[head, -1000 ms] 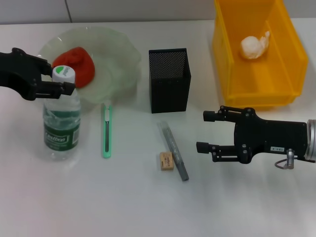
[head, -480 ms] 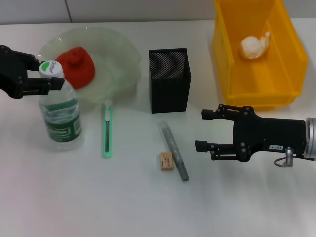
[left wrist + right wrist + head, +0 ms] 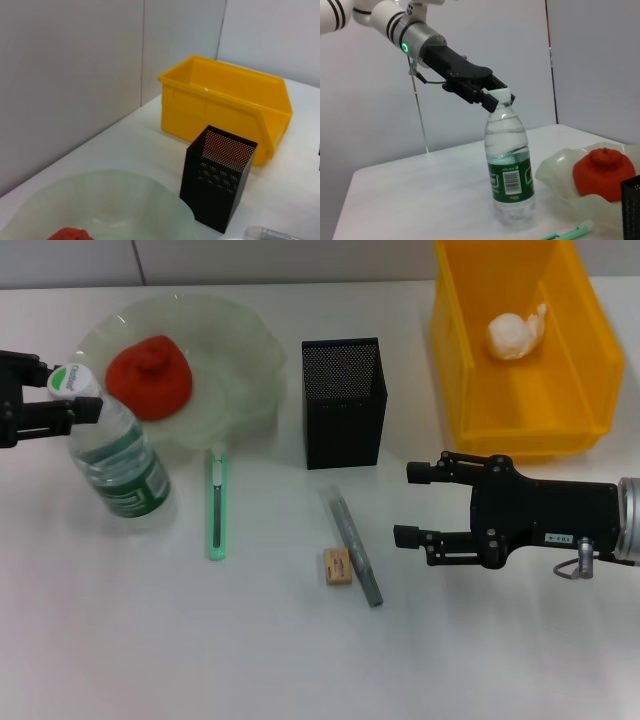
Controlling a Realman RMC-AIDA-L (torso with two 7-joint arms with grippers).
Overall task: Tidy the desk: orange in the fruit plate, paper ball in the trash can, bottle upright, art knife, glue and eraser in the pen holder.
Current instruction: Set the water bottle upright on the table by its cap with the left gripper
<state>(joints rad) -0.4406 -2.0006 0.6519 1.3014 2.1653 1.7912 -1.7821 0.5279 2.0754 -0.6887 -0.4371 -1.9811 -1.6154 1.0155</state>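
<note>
The clear bottle [image 3: 118, 462] with a green label stands on the table in front of the fruit plate [image 3: 235, 360]. My left gripper [image 3: 62, 395] is shut on its white cap; the right wrist view shows the bottle [image 3: 512, 170] upright with that gripper [image 3: 495, 97] at its top. The orange [image 3: 150, 375] lies in the plate. The paper ball [image 3: 515, 335] lies in the yellow trash can [image 3: 455, 360]. The green art knife [image 3: 216, 505], grey glue stick [image 3: 352, 545] and tan eraser [image 3: 338, 566] lie in front of the pen holder [image 3: 345, 400]. My right gripper [image 3: 408, 503] is open and empty, right of the glue stick.
The left wrist view shows the pen holder [image 3: 220, 175], the trash can [image 3: 225, 105] and the plate's rim [image 3: 100, 205] against a grey wall. White table surface spreads in front of the eraser and knife.
My left gripper has moved left with the bottle's cap, and the bottle's top has swung left with it. The right gripper has barely moved.
</note>
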